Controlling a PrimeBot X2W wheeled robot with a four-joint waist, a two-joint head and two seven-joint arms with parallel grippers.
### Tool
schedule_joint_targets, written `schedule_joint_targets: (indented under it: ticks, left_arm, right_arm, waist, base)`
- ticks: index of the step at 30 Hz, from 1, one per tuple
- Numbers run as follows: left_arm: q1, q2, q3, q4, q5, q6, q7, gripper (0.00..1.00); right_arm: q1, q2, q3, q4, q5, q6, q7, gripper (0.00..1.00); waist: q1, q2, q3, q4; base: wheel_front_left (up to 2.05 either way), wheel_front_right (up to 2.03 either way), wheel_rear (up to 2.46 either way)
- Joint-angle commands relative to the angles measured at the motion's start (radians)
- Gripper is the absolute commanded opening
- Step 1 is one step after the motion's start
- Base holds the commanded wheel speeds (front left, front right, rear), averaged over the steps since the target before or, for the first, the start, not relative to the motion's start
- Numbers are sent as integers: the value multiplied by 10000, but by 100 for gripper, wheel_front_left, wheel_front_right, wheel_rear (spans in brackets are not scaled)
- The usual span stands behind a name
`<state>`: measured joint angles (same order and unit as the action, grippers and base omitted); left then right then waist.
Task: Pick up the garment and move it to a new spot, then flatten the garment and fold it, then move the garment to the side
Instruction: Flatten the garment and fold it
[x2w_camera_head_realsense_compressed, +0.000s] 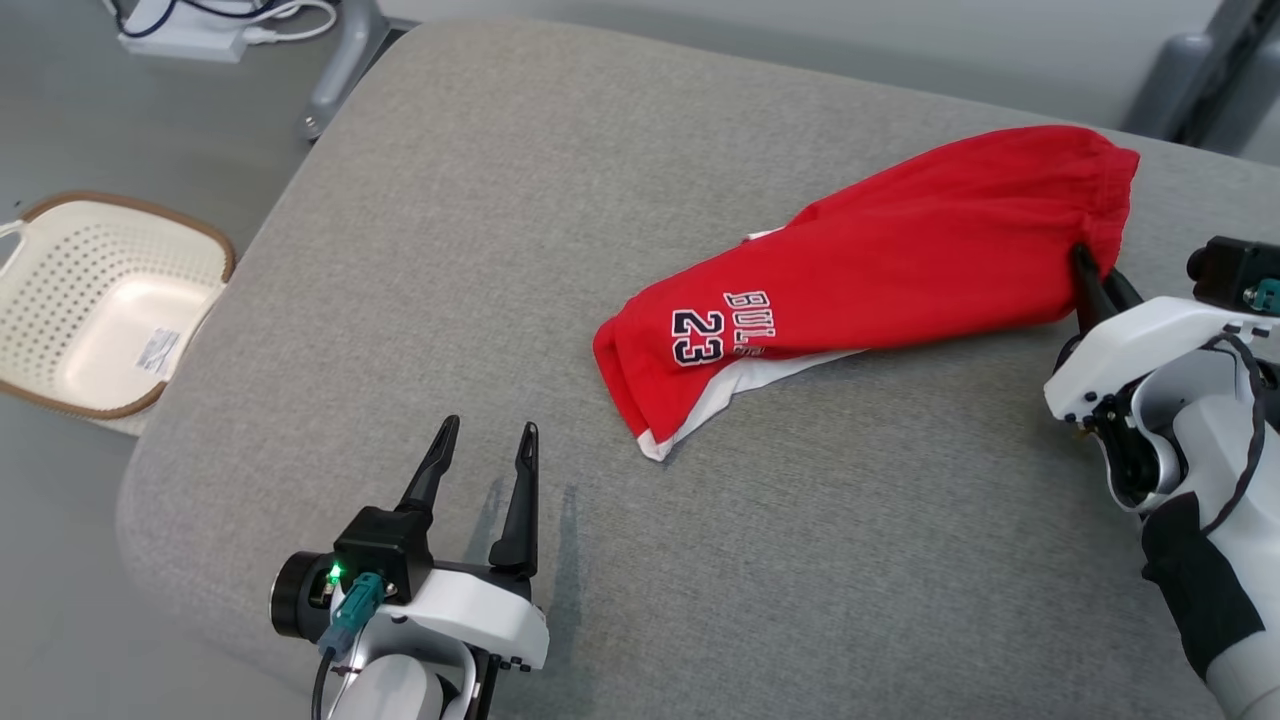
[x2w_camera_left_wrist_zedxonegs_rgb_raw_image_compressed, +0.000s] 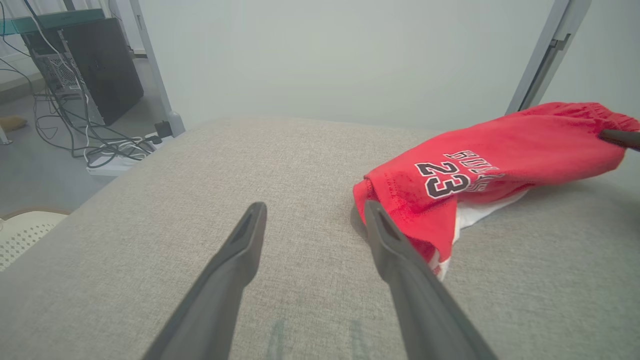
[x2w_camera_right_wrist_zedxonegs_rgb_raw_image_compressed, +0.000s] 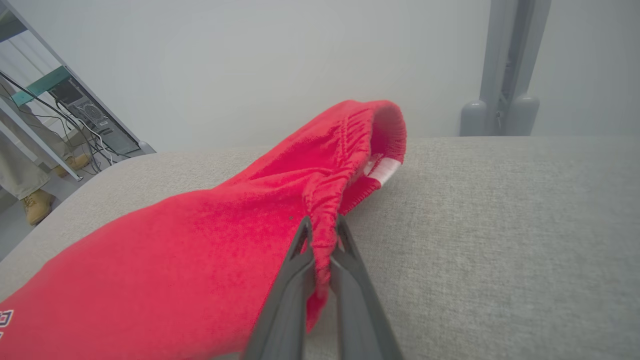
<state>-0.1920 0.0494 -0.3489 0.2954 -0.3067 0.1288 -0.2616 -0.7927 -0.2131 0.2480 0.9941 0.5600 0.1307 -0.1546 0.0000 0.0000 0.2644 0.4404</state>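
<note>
The garment (x2w_camera_head_realsense_compressed: 900, 270) is a pair of red shorts with white trim and "BULLS 23" printed near the leg hem. It is folded lengthwise, its leg end low at the grey cushioned surface (x2w_camera_head_realsense_compressed: 500, 250), waistband held up at the right. My right gripper (x2w_camera_head_realsense_compressed: 1090, 270) is shut on the gathered waistband (x2w_camera_right_wrist_zedxonegs_rgb_raw_image_compressed: 325, 220), the red fabric pinched between its dark fingers (x2w_camera_right_wrist_zedxonegs_rgb_raw_image_compressed: 295, 280). My left gripper (x2w_camera_head_realsense_compressed: 485, 440) stands open over bare cushion, just left of the leg hem (x2w_camera_left_wrist_zedxonegs_rgb_raw_image_compressed: 405, 210), with nothing between its fingers (x2w_camera_left_wrist_zedxonegs_rgb_raw_image_compressed: 235, 260).
A cream perforated basket (x2w_camera_head_realsense_compressed: 100, 300) sits on the floor beside the cushion's left edge. Cables and a power strip (x2w_camera_head_realsense_compressed: 200, 30) lie at the far left. Grey frame posts (x2w_camera_right_wrist_zedxonegs_rgb_raw_image_compressed: 500, 100) stand behind the cushion. A person's boots (x2w_camera_right_wrist_zedxonegs_rgb_raw_image_compressed: 35, 205) show at the far left.
</note>
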Motion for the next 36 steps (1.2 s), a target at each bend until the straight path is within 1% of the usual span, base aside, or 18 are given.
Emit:
schedule_joint_targets:
  ticks: [1,5,7,9,10,12,15,18,23,26,29,33,36]
  left_arm:
    - [-33,33,71,7,90,24,-40,100]
    - [131,35,165,44,155,7,-41,100]
    - [223,38,206,78,173,-11,-41,100]
    - [271,33,248,64,191,1,-41,100]
    - [271,33,248,64,191,1,-41,100]
    - [430,42,303,79,222,10,-41,100]
    - [534,34,373,83,253,40,-41,100]
    - [713,39,456,69,259,81,-41,100]
    - [1008,34,607,32,311,100,-41,100]
    - [1162,37,684,8,338,54,-41,100]
    - [1243,34,726,-8,351,18,-41,100]
    - [1277,36,740,-39,356,-24,-41,100]
    - [1265,36,667,-49,393,-54,-41,100]
  right_arm:
    - [256,-146,259,-221,288,1,-63,0]
    - [684,-312,800,-670,745,1,86,0]
    - [867,-540,990,-725,721,0,173,0]
    - [1064,-495,1092,-974,944,1,345,0]
    - [1064,-495,1092,-974,944,1,345,0]
    - [1320,-565,1183,-1288,1147,3,634,0]
    - [1767,-856,1260,-1815,1358,0,1178,0]
    - [2282,-1039,1206,-2533,1505,1,1858,0]
    - [3422,-1523,758,-4150,1670,1,3227,0]
    - [4265,-1683,313,-5428,1691,1,4232,0]
    - [5134,-1810,-244,-6762,1432,1,5239,0]
    - [5835,-1363,-1201,-8325,1035,3,6276,0]
    - [5882,-797,-1759,-9006,700,1,6825,0]
  waist:
    - [0,0,-266,-362]
    - [0,0,-655,-851]
    - [0,0,-879,-1104]
    - [0,0,-1078,-1333]
    - [0,0,-1078,-1333]
    - [0,0,-1283,-1533]
    - [0,0,-1550,-1762]
    - [0,0,-1760,-1946]
    - [0,0,-2063,-2158]
    - [0,0,-2172,-2206]
    - [0,0,-2276,-2217]
    - [0,0,-2339,-2228]
    - [0,0,-2289,-2185]
  base:
    - [0,0,0]
    - [0,0,0]
    - [0,0,0]
    - [0,0,0]
    - [0,0,0]
    - [0,0,0]
    - [0,0,0]
    - [0,0,0]
    - [0,0,0]
    - [0,0,0]
    - [0,0,0]
    - [0,0,0]
    - [0,0,0]
